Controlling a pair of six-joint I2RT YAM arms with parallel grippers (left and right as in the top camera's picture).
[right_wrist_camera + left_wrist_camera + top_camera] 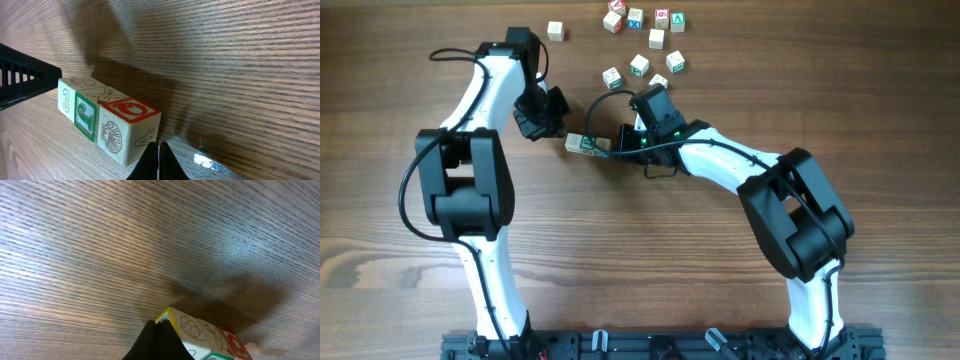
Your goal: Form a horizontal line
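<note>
Horizontal line flanked by left pincer, right pincer (both closed).

There's the row of three cubes, pale wood, pressed side to side in one straight line, flat on the table. The middle cube has a green-framed letter, one end cube a green 3, the other a red-framed top and a shell drawing.
</note>
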